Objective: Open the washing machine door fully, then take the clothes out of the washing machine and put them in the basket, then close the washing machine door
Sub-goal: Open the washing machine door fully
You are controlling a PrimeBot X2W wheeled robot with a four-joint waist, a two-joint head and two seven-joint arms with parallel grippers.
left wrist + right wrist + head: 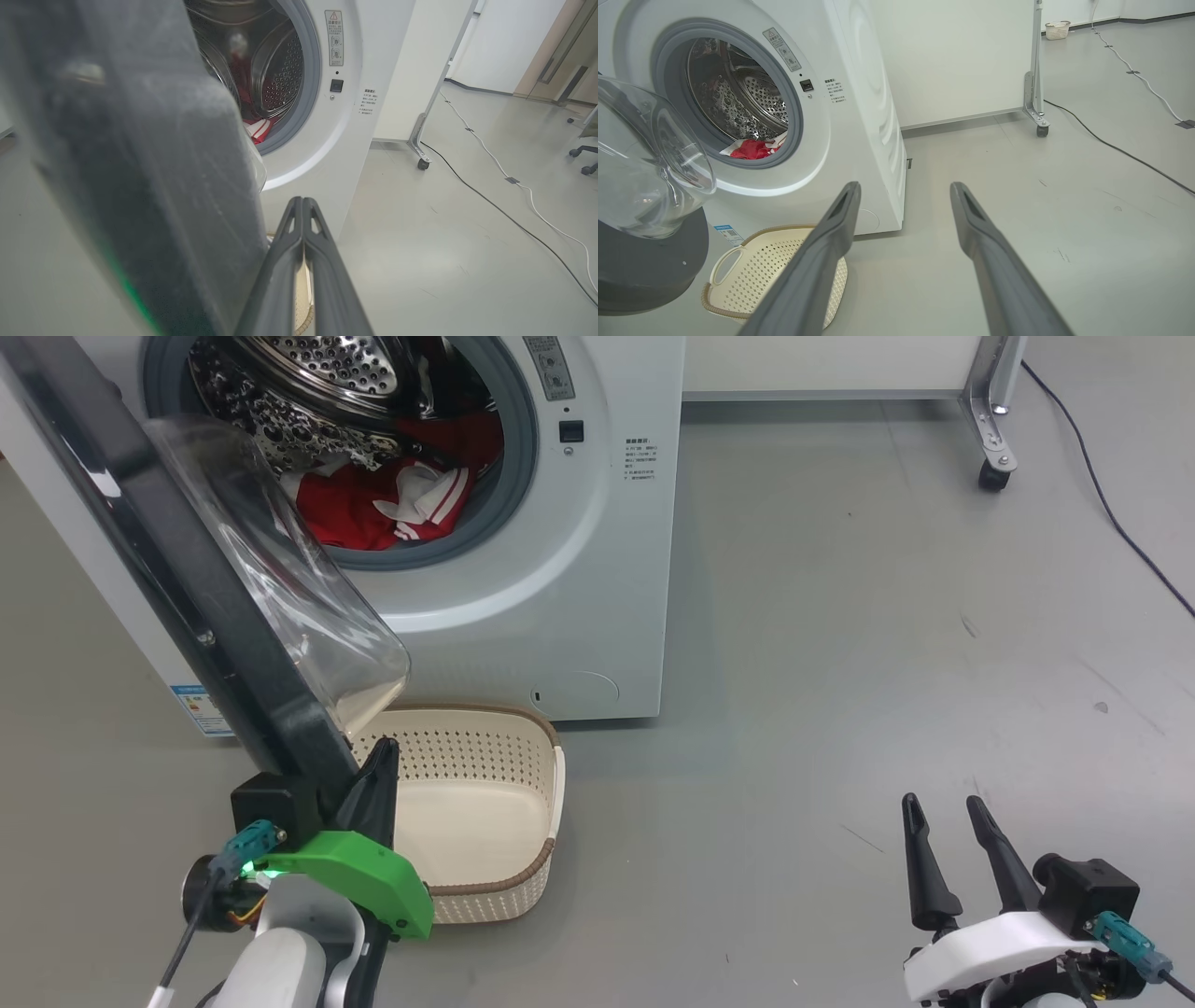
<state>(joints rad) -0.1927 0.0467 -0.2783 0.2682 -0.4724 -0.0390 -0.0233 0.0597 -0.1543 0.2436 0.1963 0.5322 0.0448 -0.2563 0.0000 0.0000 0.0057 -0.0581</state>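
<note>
Item: washing machine door [187, 579], black rim around a clear glass bowl [280, 569].
Position: swung out on its left-hand hinge, roughly edge-on in the head view and short of fully open; its lower end hung over the left rear of the basket [551, 784].
Left jaws: pressed together with nothing between them, tips raised just beside the inner face of the door's lower rim; whether they touched it could not be told.
Right jaws: wide apart, holding nothing, low over the floor [840, 663], well apart from the washing machine [597, 569].
Clothes [355, 509]: a red and white heap in the bottom of the drum [327, 364], at the lip of the grey ring [518, 457]; none in the basket.
Basket: on the floor close against the machine's front, below the opening.
Key relation: the rim lay directly left of the left jaws, and the door's face ran away from the robot toward the hinge; the left arm was much the nearer.
Step judged: opening the door, early in the task.
Next move judged: a sideways push leftward on the inner rim, away from the opening.
Risk judged: the closed tips could slide off the glossy rim or the bulging glass.
</note>
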